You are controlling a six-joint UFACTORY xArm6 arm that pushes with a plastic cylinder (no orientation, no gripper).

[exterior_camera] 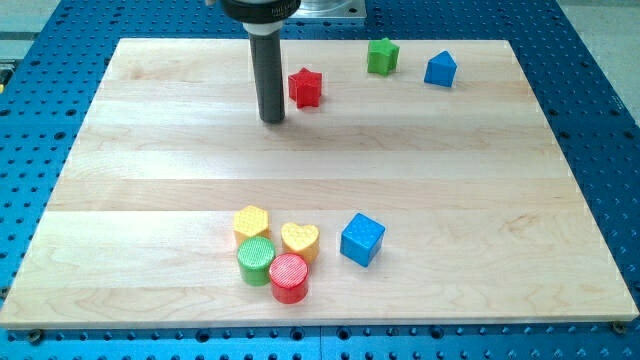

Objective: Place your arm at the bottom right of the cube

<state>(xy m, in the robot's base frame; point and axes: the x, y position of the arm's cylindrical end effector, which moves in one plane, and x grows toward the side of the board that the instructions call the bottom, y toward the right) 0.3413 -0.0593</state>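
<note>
Blue cube (pixel 362 239): one only, lying on the wooden desk (pixel 150 170) in its lower half, right of centre, with bare wood on its right and below it. Eight blocks are present in all.

Desk: one pale wooden board on a blue perforated base (pixel 600 120); its lower corners run close to the picture's edge.

Rod: one dark cylinder, cut off at the view's top by its mount, so its upper part cannot be seen. My tip (pixel 272 120) rests on the desk in the upper half, just left of the red star (pixel 305 87) and well apart from the blue cube, up and to the view's left of it. No pincer is fitted, so no open or closed state can be told.

Blocks by colour: two blue, two red, two green, two yellow.
- Upper row: red star, green block (pixel 382 56) of unclear shape, blue house-shaped block (pixel 440 69).
- Lower cluster, left of the blue cube: yellow hexagon (pixel 251 222), yellow heart (pixel 300 240), green cylinder (pixel 256 259), red cylinder (pixel 289 277), packed close and apparently touching.
</note>
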